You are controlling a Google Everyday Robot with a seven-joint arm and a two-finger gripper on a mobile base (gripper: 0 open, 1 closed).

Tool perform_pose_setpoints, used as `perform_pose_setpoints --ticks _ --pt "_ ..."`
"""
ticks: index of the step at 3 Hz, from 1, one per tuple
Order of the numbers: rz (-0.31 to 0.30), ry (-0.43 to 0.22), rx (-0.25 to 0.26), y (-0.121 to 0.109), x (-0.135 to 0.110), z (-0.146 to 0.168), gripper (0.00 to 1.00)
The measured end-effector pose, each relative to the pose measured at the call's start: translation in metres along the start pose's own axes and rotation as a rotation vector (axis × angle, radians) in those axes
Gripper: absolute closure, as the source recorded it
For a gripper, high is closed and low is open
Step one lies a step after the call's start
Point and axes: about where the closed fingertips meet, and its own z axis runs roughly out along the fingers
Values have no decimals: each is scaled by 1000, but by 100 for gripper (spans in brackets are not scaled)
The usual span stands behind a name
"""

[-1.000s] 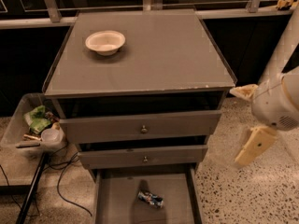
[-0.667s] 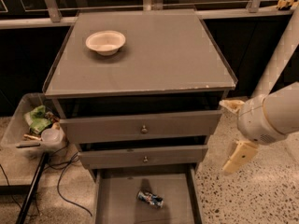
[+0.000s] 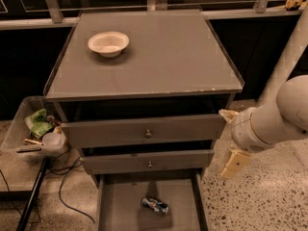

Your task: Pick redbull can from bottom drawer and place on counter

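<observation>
The redbull can (image 3: pixel 155 205), blue and silver, lies on its side on the grey floor of the open bottom drawer (image 3: pixel 120 211). My gripper (image 3: pixel 230 138) hangs at the right of the cabinet, level with the two upper drawers, to the right of and above the can. Its fingers (image 3: pixel 234 163) are spread apart with nothing between them. The counter (image 3: pixel 159 57) is the flat grey cabinet top with a chipped front edge.
A white bowl (image 3: pixel 109 43) stands on the counter's back left. Two knobbed upper drawers (image 3: pixel 144 134) are slightly pulled out. A clear bin (image 3: pixel 33 131) with trash and a black cable sit on the floor at left. Speckled floor lies to the right.
My arm and gripper have moved left toward the cabinet's right side. The can, drawers and bowl have not moved.
</observation>
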Motion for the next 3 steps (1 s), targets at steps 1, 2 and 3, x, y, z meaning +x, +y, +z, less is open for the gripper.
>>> perform_pose_setpoints --ticks 1,2,3 --pt "1 -1 -1 0 -1 0 0" --pt "3 -14 -51 20 -7 20 0" --pt "9 -30 -118 51 -15 56 0"
